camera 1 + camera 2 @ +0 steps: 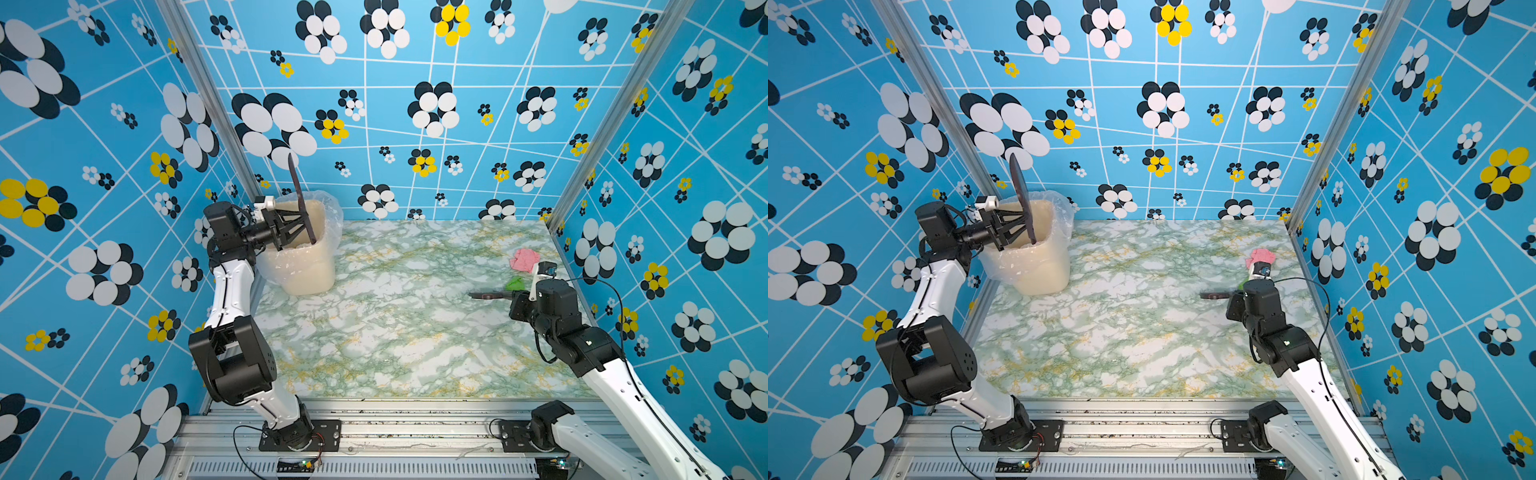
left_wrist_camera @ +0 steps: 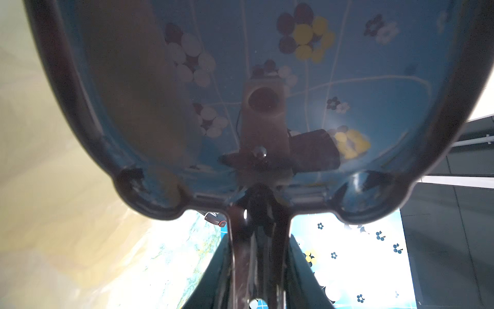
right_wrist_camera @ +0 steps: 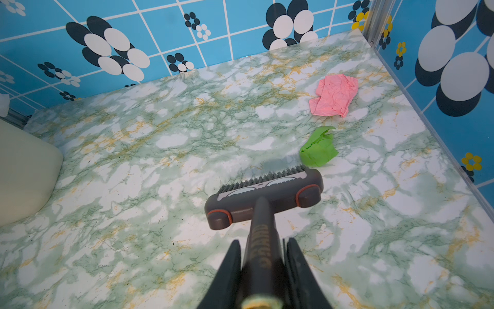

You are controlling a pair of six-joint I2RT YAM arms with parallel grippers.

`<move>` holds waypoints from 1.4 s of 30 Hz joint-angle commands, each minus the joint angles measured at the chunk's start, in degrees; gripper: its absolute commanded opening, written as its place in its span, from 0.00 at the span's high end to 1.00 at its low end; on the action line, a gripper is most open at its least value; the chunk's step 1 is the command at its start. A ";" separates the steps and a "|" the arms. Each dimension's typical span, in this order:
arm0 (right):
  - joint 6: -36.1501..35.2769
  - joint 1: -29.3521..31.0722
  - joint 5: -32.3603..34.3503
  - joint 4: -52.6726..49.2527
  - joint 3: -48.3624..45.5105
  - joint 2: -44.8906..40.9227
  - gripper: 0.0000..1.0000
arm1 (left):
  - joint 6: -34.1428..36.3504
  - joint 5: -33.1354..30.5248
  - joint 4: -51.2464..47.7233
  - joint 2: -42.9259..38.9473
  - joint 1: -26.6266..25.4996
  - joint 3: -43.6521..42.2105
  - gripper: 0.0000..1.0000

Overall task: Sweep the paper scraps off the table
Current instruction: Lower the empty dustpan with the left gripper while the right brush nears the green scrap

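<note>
Over the bin [image 1: 309,274], left tool [image 1: 302,225] clamped on dustpan [image 1: 298,187], right tool [image 3: 263,256] clamped on brush [image 3: 267,195] beside green scrap [image 3: 318,149].

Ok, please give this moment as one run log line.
left end effector: shut on dustpan, tipped over bin | right end effector: shut on brush, beside green scrap | pink scrap also on table

A bin [image 1: 307,274] is standing on the table [image 1: 395,340] in its far left corner. A dustpan [image 1: 301,199] is standing upright over it with its lower edge dipping inside, and the left gripper [image 1: 297,228] is holding its handle from the left. At the right side the right gripper [image 3: 263,246] is holding a brush [image 3: 264,198]. Two paper scraps [image 3: 334,96] are lying behind it, the smaller just beside the bristles and the larger farther back, near the right wall.
</note>
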 commanded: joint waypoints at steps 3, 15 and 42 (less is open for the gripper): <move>-0.82 -0.24 0.67 2.62 -0.02 -0.40 1.00 | 1.37 0.80 0.75 -2.45 0.04 -0.35 1.00; -1.48 -0.30 2.11 4.36 0.25 -2.33 1.00 | 25.71 -5.22 -27.03 -4.27 -5.48 9.71 1.00; -2.65 -16.45 9.39 4.55 12.74 12.82 1.00 | 61.62 -58.92 -60.95 5.46 -54.76 16.45 1.00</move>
